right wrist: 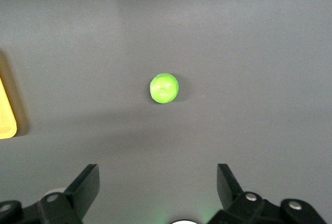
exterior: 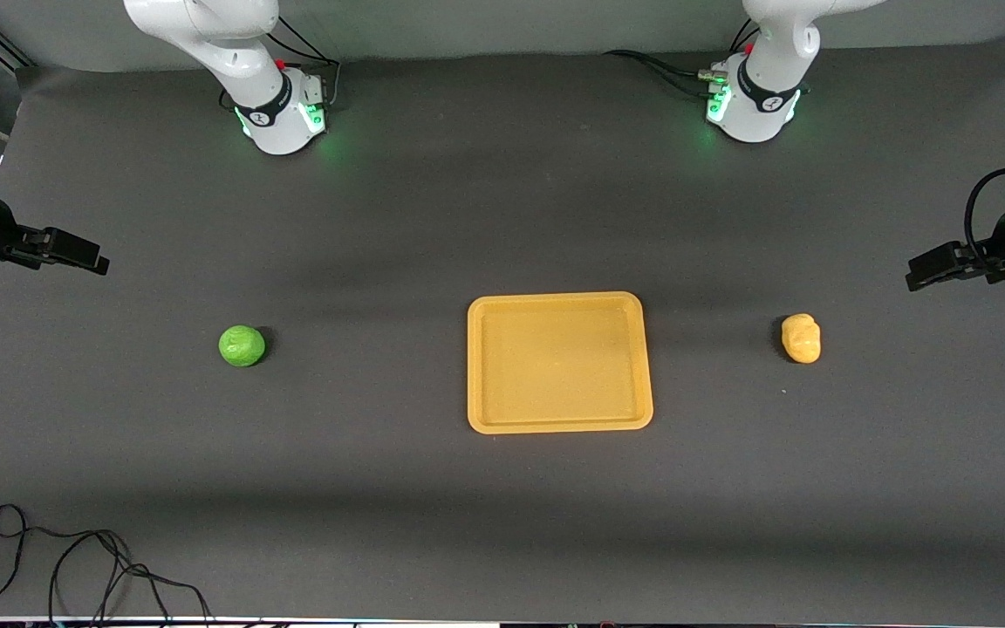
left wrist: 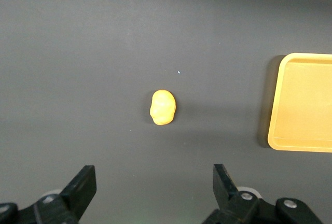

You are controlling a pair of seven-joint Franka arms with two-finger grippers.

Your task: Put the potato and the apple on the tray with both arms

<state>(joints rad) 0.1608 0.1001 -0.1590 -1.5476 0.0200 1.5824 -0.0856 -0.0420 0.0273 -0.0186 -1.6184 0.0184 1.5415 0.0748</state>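
The yellow-orange tray [exterior: 478, 366] lies flat in the middle of the table, with nothing on it. A bright-green apple [exterior: 242, 345] rests on the mat toward the right arm's end. The lumpy yellow potato [exterior: 801, 337] rests toward the left arm's end. My right gripper [exterior: 101, 262] hangs open above the table edge at its own end, well off the apple [right wrist: 164, 88]. Over the other end my left gripper [exterior: 911, 277] hangs open too, apart from the potato [left wrist: 163, 107]. Both wrist views show wide jaws with nothing between them; part of the tray [left wrist: 277, 105] [right wrist: 7, 123] shows in each.
A loose black cable [exterior: 75, 567] lies on the mat near the front camera's edge, at the right arm's end. The two arm bases [exterior: 280, 113] [exterior: 751, 105] stand along the edge farthest from the camera. Dark grey mat covers the table.
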